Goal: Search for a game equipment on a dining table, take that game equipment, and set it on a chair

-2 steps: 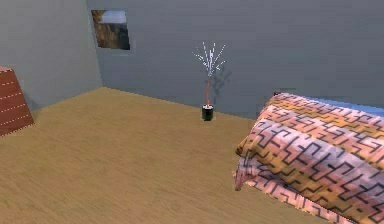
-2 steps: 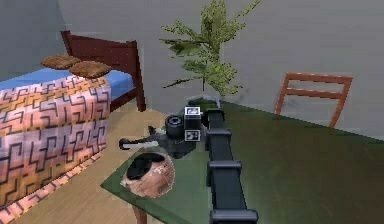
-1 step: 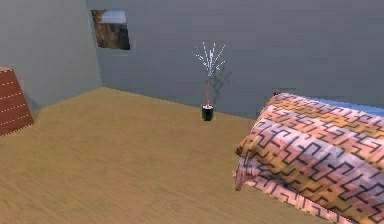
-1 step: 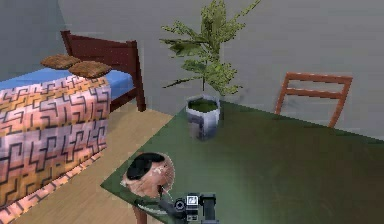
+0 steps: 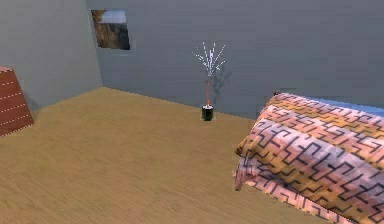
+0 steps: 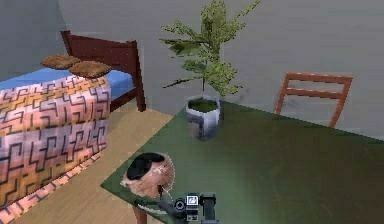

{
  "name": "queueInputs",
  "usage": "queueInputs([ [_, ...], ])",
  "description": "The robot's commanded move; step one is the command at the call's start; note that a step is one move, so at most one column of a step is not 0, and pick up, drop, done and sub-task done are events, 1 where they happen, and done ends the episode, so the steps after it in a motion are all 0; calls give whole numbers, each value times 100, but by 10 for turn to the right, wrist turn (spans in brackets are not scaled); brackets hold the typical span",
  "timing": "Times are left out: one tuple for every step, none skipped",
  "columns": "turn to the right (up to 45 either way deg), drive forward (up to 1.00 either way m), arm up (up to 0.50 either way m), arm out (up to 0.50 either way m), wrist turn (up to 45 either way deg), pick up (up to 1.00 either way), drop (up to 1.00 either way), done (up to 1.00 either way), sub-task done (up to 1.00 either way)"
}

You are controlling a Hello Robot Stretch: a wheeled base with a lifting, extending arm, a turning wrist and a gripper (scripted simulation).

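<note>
**Progress.** You have the green bench (image 6: 290,170) in the arm side view. At its near left corner lies a round brownish ball (image 6: 148,174) with a dark patch, very likely the game equipment you want. Count the search as done. The taking looks to be the step under way but is not shown finished. The setting down is wholly left.

**Ball.** It rests on the bench top at that corner, on the side toward the bed (image 6: 50,120). As far as you can see, it is not lifted clear.

**Hand** (image 6: 160,206). It sits low at the bench's near edge, just below the ball in the picture, with its fingers pointing toward the view's left. One white marker square sits on it. You cannot tell whether it touches the ball or stands over or beside it. Nor can you tell whether it has hold of anything, or how its fingers are set.

**Arm.** Very little shows above the bottom edge; judge it barely extended.

**Chair** (image 6: 315,92). Wooden, at the bench's far right side, well apart from the ball and the likely place to set it.

**Other.**
- Potted plant (image 6: 205,105), near the bench's far left corner.
- Forward view: patterned blanket (image 5: 320,150), pot of white twigs (image 5: 208,100), wall picture (image 5: 110,28), dresser (image 5: 12,100).
</note>
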Motion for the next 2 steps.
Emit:
queueInputs([
  [0,0,10,0,0,0,0,0,0],
  [0,0,30,0,0,0,0,0,0],
])
